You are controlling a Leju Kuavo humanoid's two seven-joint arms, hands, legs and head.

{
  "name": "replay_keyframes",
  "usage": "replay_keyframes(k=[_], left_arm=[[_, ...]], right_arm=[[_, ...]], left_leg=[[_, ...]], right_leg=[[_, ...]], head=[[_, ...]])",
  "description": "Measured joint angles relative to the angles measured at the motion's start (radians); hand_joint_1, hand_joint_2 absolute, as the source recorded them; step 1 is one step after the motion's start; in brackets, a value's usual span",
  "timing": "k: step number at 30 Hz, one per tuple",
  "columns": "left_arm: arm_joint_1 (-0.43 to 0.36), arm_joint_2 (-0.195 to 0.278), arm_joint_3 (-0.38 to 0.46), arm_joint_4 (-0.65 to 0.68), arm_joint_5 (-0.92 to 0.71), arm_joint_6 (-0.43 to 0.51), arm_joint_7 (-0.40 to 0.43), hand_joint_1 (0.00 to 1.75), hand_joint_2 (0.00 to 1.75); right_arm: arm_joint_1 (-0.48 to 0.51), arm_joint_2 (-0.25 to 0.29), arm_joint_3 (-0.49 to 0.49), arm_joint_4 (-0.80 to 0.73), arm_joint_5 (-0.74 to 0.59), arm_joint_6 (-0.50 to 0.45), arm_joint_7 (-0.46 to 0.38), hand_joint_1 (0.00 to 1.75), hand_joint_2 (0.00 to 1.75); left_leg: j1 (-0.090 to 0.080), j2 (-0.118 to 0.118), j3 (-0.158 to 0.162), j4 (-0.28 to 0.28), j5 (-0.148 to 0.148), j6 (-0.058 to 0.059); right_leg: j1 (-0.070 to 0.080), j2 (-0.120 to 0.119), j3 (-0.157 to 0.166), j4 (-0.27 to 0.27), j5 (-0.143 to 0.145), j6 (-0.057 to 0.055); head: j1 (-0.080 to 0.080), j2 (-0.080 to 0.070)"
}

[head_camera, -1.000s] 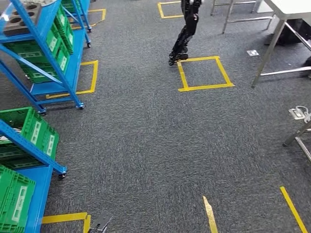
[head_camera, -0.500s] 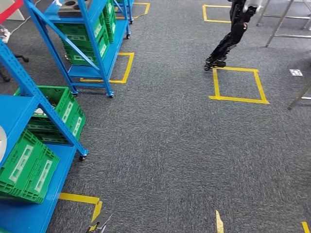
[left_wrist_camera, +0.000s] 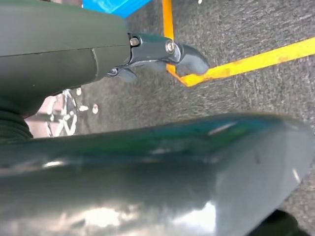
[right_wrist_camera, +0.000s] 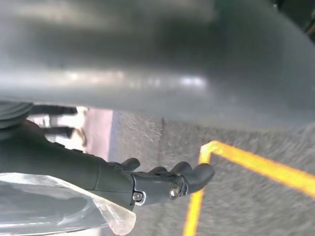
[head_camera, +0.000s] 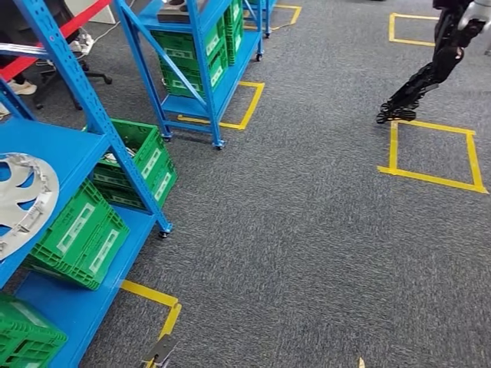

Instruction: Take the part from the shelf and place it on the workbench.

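Both of my hands hang low beside me over the grey carpet. Left hand holds nothing, its dark fingers stretched out loosely above a corner of yellow floor tape; right hand is likewise without a load, its fingers extended and only slightly bent, above another taped corner. Beside my left arm stands the near blue shelf. On its upper deck lies the part, a silver wheel cover, flat and partly cut off by the frame edge. Green crates sit on the lower decks. Farther off stands a second blue shelf, and another black robot by a taped square.
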State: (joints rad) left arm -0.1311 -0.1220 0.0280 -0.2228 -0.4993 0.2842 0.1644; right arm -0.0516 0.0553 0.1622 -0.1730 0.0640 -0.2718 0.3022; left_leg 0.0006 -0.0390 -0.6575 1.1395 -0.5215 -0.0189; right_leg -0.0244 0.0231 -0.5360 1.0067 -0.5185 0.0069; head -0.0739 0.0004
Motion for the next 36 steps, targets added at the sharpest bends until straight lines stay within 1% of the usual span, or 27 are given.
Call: replay_keyframes(k=[2, 3, 4, 5, 7, 9, 10, 11, 12, 14, 16, 17, 18, 19, 20, 21, 22, 23, 25, 26, 27, 29, 31, 33, 34, 35, 36], left_arm=[[-0.002, 0.0, 0.001, 0.0, 0.0, 0.0, 0.0, 0.0, 0.0], [0.0, 0.0, 0.001, 0.0, 0.0, 0.0, 0.0, 0.0, 0.0], [0.002, 0.0, 0.001, 0.0, 0.0, 0.0, 0.0, 0.0, 0.0], [0.004, 0.0, 0.002, 0.0, 0.0, 0.0, 0.0, 0.0, 0.0], [0.003, 0.001, 0.002, 0.0, 0.0, 0.001, 0.0, 0.0, 0.0], [-0.001, 0.002, 0.003, 0.0, 0.0, 0.002, 0.0, 0.0, 0.0], [-0.001, 0.002, 0.003, 0.0, 0.0, 0.002, 0.0, 0.0, 0.0], [0.0, 0.002, 0.003, 0.0, 0.0, 0.002, 0.0, 0.0, 0.0], [0.002, 0.002, 0.003, 0.0, 0.0, 0.002, 0.0, 0.0, 0.0], [0.002, 0.002, 0.004, 0.0, 0.001, 0.002, 0.0, 0.0, 0.0], [-0.001, 0.001, 0.004, 0.0, 0.002, 0.002, 0.0, 0.0, 0.0], [-0.001, 0.0, 0.004, 0.0, 0.002, 0.001, 0.0, 0.0, 0.0], [0.0, -0.001, 0.004, 0.0, 0.002, 0.001, 0.001, 0.0, 0.0], [0.002, -0.001, 0.004, 0.0, 0.002, 0.001, 0.002, 0.0, 0.0], [0.003, -0.002, 0.004, 0.0, 0.002, 0.001, 0.002, 0.0, 0.0], [0.003, -0.002, 0.004, 0.0, 0.002, 0.0, 0.002, 0.0, 0.0], [0.002, -0.002, 0.004, 0.0, 0.002, 0.0, 0.003, 0.0, 0.0], [0.001, -0.002, 0.004, 0.0, 0.001, 0.0, 0.003, 0.0, 0.0], [0.001, -0.002, 0.004, 0.0, 0.0, 0.0, 0.003, 0.0, 0.0], [0.002, -0.001, 0.004, 0.0, 0.0, 0.0, 0.003, 0.0, 0.0], [0.004, 0.001, 0.004, 0.0, -0.001, 0.0, 0.003, 0.0, 0.0], [0.004, 0.002, 0.004, 0.0, -0.001, 0.001, 0.003, 0.0, 0.0], [0.0, 0.002, 0.004, 0.0, -0.001, 0.002, 0.003, 0.0, 0.0], [0.0, 0.002, 0.004, 0.0, -0.002, 0.002, 0.003, 0.0, 0.0], [0.002, 0.002, 0.004, 0.0, -0.002, 0.002, 0.003, 0.0, 0.0], [0.004, 0.002, 0.004, 0.0, -0.002, 0.002, 0.003, 0.0, 0.0], [0.005, 0.002, 0.004, 0.0, -0.002, 0.002, 0.003, 0.0, 0.0]], right_arm=[[0.001, 0.0, 0.0, 0.0, 0.001, 0.0, 0.0, 0.0, 0.0], [0.001, 0.0, 0.0, 0.0, 0.001, 0.0, 0.0, 0.0, 0.0], [0.001, 0.0, 0.0, 0.0, 0.002, 0.0, 0.0, 0.0, 0.0], [0.0, 0.0, 0.0, 0.0, 0.002, 0.0, 0.0, 0.0, 0.0], [-0.002, 0.001, 0.0, 0.0, 0.003, 0.0, 0.0, 0.0, 0.0], [-0.003, 0.002, 0.0, 0.0, 0.003, 0.0, 0.0, 0.0, 0.0], [-0.003, 0.002, 0.0, 0.0, 0.003, 0.0, 0.0, 0.0, 0.0], [-0.005, 0.002, 0.0, 0.0, 0.004, 0.0, 0.0, 0.0, 0.0], [-0.006, 0.003, 0.0, -0.001, 0.004, 0.0, 0.001, 0.0, 0.0], [-0.008, 0.003, 0.0, -0.001, 0.005, 0.0, 0.0, 0.0, 0.0], [-0.007, 0.003, 0.0, -0.001, 0.006, 0.0, 0.0, 0.0, 0.0], [-0.006, 0.003, 0.0, -0.001, 0.006, 0.0, 0.001, 0.0, 0.0], [-0.006, 0.003, 0.001, -0.001, 0.006, 0.0, 0.001, 0.0, 0.0], [-0.005, 0.003, 0.001, -0.001, 0.007, 0.0, 0.002, 0.0, 0.0], [-0.004, 0.003, 0.001, -0.001, 0.008, 0.0, 0.003, 0.0, 0.0], [-0.003, 0.003, 0.001, -0.001, 0.008, 0.0, 0.003, 0.0, 0.0], [-0.003, 0.003, 0.001, -0.001, 0.009, 0.0, 0.004, 0.0, 0.0], [-0.003, 0.003, 0.002, -0.001, 0.01, 0.0, 0.003, 0.0, 0.0], [-0.004, 0.003, 0.003, -0.001, 0.012, 0.001, 0.004, 0.0, 0.0], [-0.005, 0.003, 0.004, -0.001, 0.013, 0.0, 0.005, 0.0, 0.0], [-0.006, 0.002, 0.005, -0.001, 0.014, 0.0, 0.006, 0.0, 0.0], [-0.006, 0.002, 0.006, -0.001, 0.015, 0.0, 0.007, 0.0, 0.0], [-0.004, 0.002, 0.007, -0.001, 0.015, 0.0, 0.007, 0.0, 0.0], [-0.003, 0.002, 0.008, -0.001, 0.015, 0.0, 0.008, 0.0, 0.0], [-0.003, 0.002, 0.008, -0.001, 0.015, 0.0, 0.008, 0.0, 0.0], [-0.003, 0.002, 0.008, -0.001, 0.015, 0.0, 0.008, 0.0, 0.0], [-0.004, 0.002, 0.008, -0.001, 0.016, 0.0, 0.009, 0.0, 0.0]], left_leg=[[0.002, 0.026, -0.062, 0.132, -0.056, -0.004], [0.003, 0.029, -0.076, 0.165, -0.061, -0.004], [0.003, 0.032, -0.071, 0.159, -0.046, -0.002], [0.002, 0.038, -0.045, 0.112, -0.014, 0.002], [-0.008, 0.085, 0.028, -0.028, 0.045, 0.019], [-0.022, 0.127, 0.067, -0.107, 0.061, 0.035], [-0.026, 0.129, 0.068, -0.114, 0.055, 0.04], [-0.025, 0.115, 0.068, -0.118, 0.057, 0.043], [-0.022, 0.102, 0.071, -0.124, 0.06, 0.047], [-0.013, 0.075, 0.078, -0.138, 0.067, 0.058], [-0.008, 0.048, 0.078, -0.141, 0.07, 0.063], [-0.008, 0.033, 0.078, -0.141, 0.07, 0.064], [-0.007, 0.018, 0.078, -0.141, 0.07, 0.064], [-0.007, 0.003, 0.08, -0.14, 0.069, 0.063], [-0.006, -0.013, 0.082, -0.139, 0.068, 0.061], [-0.004, -0.028, 0.084, -0.137, 0.066, 0.058], [-0.004, -0.042, 0.084, -0.133, 0.063, 0.054], [-0.004, -0.055, 0.081, -0.128, 0.06, 0.048], [-0.003, -0.077, 0.073, -0.122, 0.06, 0.035], [-0.001, -0.088, 0.069, -0.122, 0.061, 0.03], [0.0, -0.086, 0.068, -0.12, 0.061, 0.024], [-0.003, -0.041, 0.051, -0.08, 0.038, 0.014], [-0.002, 0.015, -0.002, 0.035, -0.021, 0.006], [0.002, 0.028, -0.059, 0.151, -0.064, 0.002], [0.003, 0.029, -0.066, 0.165, -0.059, 0.002], [0.003, 0.033, -0.052, 0.137, -0.034, 0.004], [0.002, 0.043, -0.021, 0.075, 0.004, 0.008]], right_leg=[[0.005, -0.037, 0.002, 0.0, -0.004, -0.005], [0.006, -0.053, 0.004, 0.0, -0.006, -0.006], [0.007, -0.068, 0.007, 0.0, -0.009, -0.006], [0.008, -0.082, 0.011, 0.0, -0.012, -0.006], [0.013, -0.106, 0.02, 0.0, -0.019, -0.001], [0.018, -0.129, 0.027, -0.001, -0.027, 0.009], [0.02, -0.141, 0.03, -0.003, -0.029, 0.014], [0.021, -0.153, 0.036, -0.007, -0.031, 0.019], [0.021, -0.151, 0.039, -0.007, -0.035, 0.024], [0.017, -0.099, 0.021, 0.035, -0.066, 0.033], [0.013, -0.038, -0.045, 0.159, -0.125, 0.037], [0.012, -0.028, -0.083, 0.226, -0.147, 0.039], [0.012, -0.025, -0.111, 0.268, -0.151, 0.041], [0.012, -0.024, -0.121, 0.271, -0.133, 0.042], [0.011, -0.022, -0.113, 0.234, -0.096, 0.043], [0.008, -0.009, -0.089, 0.167, -0.049, 0.045], [0.005, 0.015, -0.063, 0.1, -0.017, 0.045], [0.001, 0.037, -0.038, 0.047, 0.001, 0.043], [0.001, 0.061, -0.016, 0.01, 0.001, 0.031], [0.001, 0.051, -0.011, 0.007, 0.001, 0.023], [0.001, 0.039, -0.009, 0.006, 0.002, 0.016], [0.0, 0.013, -0.002, 0.0, 0.003, 0.002], [0.003, -0.018, 0.003, -0.002, -0.001, -0.008], [0.005, -0.05, 0.007, -0.001, -0.006, -0.011], [0.006, -0.065, 0.009, -0.001, -0.009, -0.011], [0.007, -0.078, 0.013, -0.001, -0.012, -0.011], [0.008, -0.091, 0.018, -0.001, -0.015, -0.009]], head=[[-0.002, 0.0], [-0.002, 0.0], [-0.002, 0.0], [-0.002, 0.0], [-0.002, 0.0], [-0.002, 0.0], [-0.003, 0.0], [-0.003, 0.0], [-0.003, 0.0], [0.001, 0.0], [0.005, 0.0], [0.006, 0.0], [0.006, 0.0], [0.006, 0.0], [0.006, 0.0], [0.006, 0.0], [0.006, 0.0], [0.006, 0.0], [0.006, 0.0], [0.005, 0.0], [0.006, 0.0], [0.0, 0.0], [-0.006, 0.0], [-0.007, 0.0], [-0.007, 0.0], [-0.007, 0.0], [-0.007, 0.0]])
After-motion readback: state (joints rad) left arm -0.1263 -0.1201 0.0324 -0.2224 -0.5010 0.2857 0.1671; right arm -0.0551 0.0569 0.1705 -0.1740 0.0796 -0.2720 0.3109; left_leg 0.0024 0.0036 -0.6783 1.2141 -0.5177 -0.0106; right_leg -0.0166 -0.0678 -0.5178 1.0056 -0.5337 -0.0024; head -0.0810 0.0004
